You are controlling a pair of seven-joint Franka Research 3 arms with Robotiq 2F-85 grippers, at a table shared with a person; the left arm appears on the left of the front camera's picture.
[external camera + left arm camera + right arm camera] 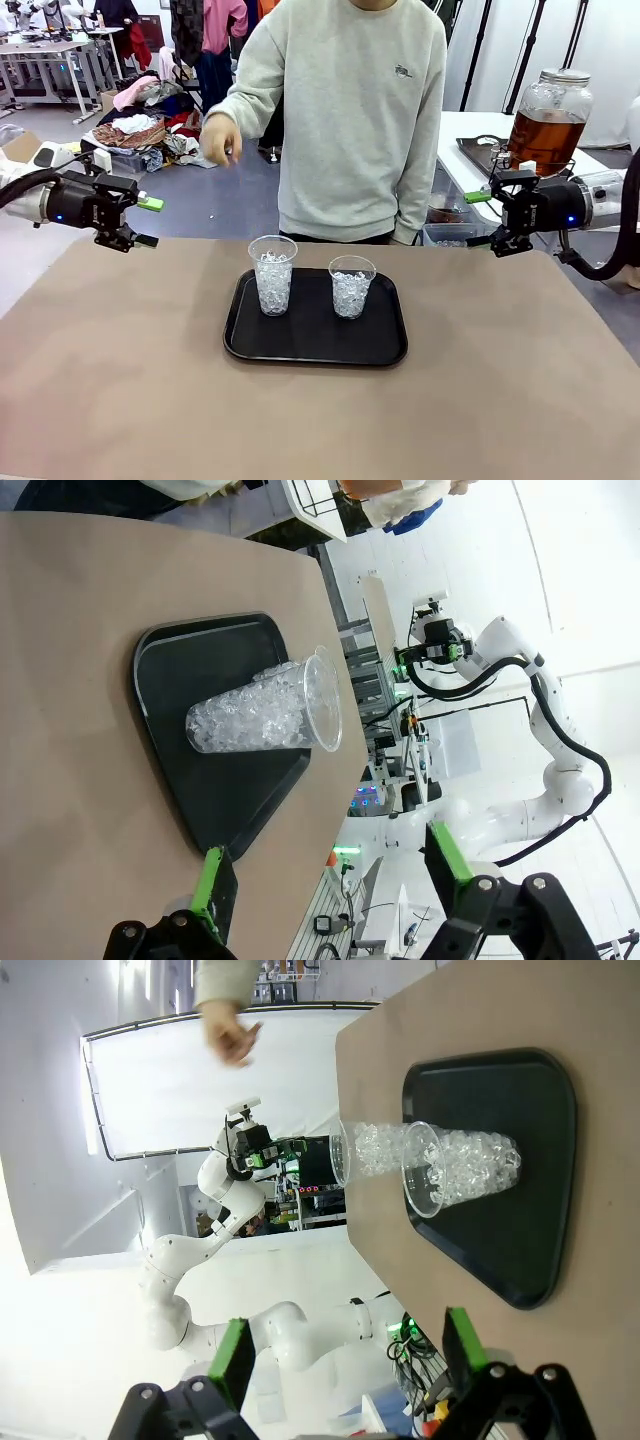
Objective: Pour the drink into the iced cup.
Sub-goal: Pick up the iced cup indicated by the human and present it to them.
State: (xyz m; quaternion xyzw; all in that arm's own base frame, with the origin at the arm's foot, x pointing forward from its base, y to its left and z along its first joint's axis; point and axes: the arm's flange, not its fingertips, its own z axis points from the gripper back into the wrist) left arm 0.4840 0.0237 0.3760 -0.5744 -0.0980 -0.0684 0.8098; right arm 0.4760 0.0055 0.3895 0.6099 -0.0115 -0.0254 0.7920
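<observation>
Green pads (213, 875) of the left gripper (150, 222) are seen spread wide with nothing between them. The gripper is held in the air to the left of the tray (240, 345), near the table's (120, 400) far edge. The right gripper (480, 219) is likewise spread and empty, and is held to the right of the tray at about the same height.

On the tray two clear cups are set side by side without touching: a taller cup (273, 275) on its left half and a shorter cup (352, 287) on its right. Both are filled with ice, so which one is meant cannot be told.

The drink (545, 140) is seen in a lidded jar (552, 95) well beyond and to the right of the tray, off the table, behind the right gripper. It is not touched by either gripper.

Several failures can be expected. The jar is round, wide and probably heavy, so a two-finger grip may slip or fail to span it. With the lid on, nothing can be poured over the rim. The cups are light and could be tipped by a passing jar or by a hard stream, and a fast pour onto ice may splash onto the tray.

A person stands just beyond the tray with one hand (220, 138) raised. No obstacle is seen between the right gripper and the jar.
</observation>
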